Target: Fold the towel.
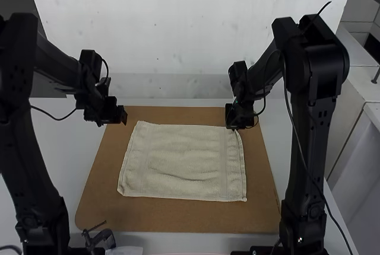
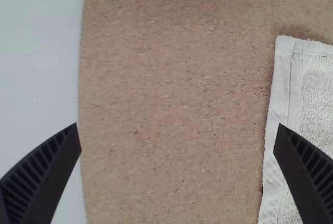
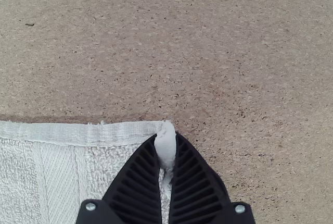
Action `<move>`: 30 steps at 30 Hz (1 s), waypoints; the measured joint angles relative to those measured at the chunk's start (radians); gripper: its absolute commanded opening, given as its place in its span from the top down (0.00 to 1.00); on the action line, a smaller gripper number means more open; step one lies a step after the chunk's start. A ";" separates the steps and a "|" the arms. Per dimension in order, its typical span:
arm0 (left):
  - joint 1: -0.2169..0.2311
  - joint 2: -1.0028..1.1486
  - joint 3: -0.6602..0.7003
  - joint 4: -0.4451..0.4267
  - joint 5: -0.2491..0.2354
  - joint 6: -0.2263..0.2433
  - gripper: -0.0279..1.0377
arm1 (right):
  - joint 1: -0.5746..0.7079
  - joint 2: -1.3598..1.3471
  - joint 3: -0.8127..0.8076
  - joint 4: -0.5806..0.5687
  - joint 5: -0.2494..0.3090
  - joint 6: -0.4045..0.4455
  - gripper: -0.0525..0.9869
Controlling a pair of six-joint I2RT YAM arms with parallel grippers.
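Spread on the board, the cream towel [image 1: 184,157] lies nearly flat with light wrinkles. At its far right corner, my right gripper [image 1: 233,127] is down on the cloth. The right wrist view has the right gripper [image 3: 166,156] shut on a pinched corner of the towel [image 3: 62,166]. My left gripper [image 1: 123,116] is above the board's far left part, just left of the towel's far left corner. In the left wrist view the left gripper [image 2: 177,135] stands open, its fingers wide apart, with the towel's hemmed edge [image 2: 278,114] beside one finger.
A brown board [image 1: 178,214] lies beneath the towel on the white table [image 1: 65,148]. At the near left edge sits a small dark clamp-like object [image 1: 102,238]. Cables hang along both arms.
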 measured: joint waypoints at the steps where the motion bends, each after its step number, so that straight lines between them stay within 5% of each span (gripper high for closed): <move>1: -0.012 0.023 0.018 -0.009 0.000 -0.004 0.08 | 0.000 0.000 0.000 0.000 0.000 0.000 0.94; 19: -0.152 0.279 0.298 -0.119 -0.030 -0.039 0.10 | 0.000 0.002 0.001 -0.002 0.005 0.003 0.94; 22: -0.180 0.322 0.321 -0.137 -0.039 -0.044 0.30 | 0.000 0.002 0.001 -0.002 0.005 0.003 0.94; 28: -0.198 0.380 0.416 -0.227 -0.074 -0.057 0.96 | 0.000 0.003 0.001 0.000 0.006 0.002 0.94; 30: -0.206 0.387 0.425 -0.229 -0.083 -0.060 0.96 | 0.000 0.003 0.001 0.000 0.006 0.002 0.94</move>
